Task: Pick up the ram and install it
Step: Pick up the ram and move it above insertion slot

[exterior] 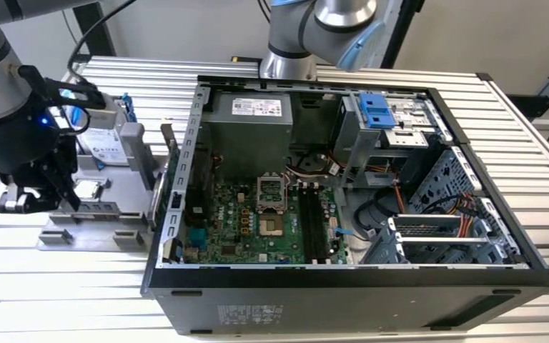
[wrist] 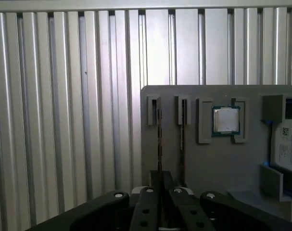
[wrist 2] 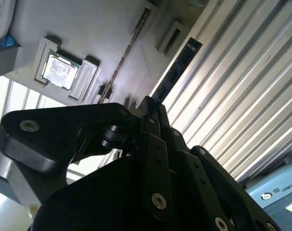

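Observation:
The ram point(wrist: 158, 139) is a thin dark stick held on edge, lifted clear of the outermost slot of a grey parts holder point(wrist: 208, 163). In the second wrist view the ram's point(wrist 2: 177, 72) dark face shows along the holder's edge. My gripper point(wrist: 161, 190) holds the ram near its middle, fingers pressed close on either side of it. In the second wrist view the stick's end juts out beyond the gripper. In the exterior view the gripper point(exterior: 41, 204) sits at the holder's point(exterior: 94, 239) left. A second stick point(wrist: 183, 139) stands in the neighbouring slot.
On the holder lie a square silver processor point(wrist: 226, 120) and a boxy hard drive point(wrist: 287, 144). An open computer case point(exterior: 351, 279) lies to the exterior view's right, its black memory slots point(exterior: 314, 221) running beside the processor socket. The table is of ribbed aluminium slats point(wrist: 64, 120).

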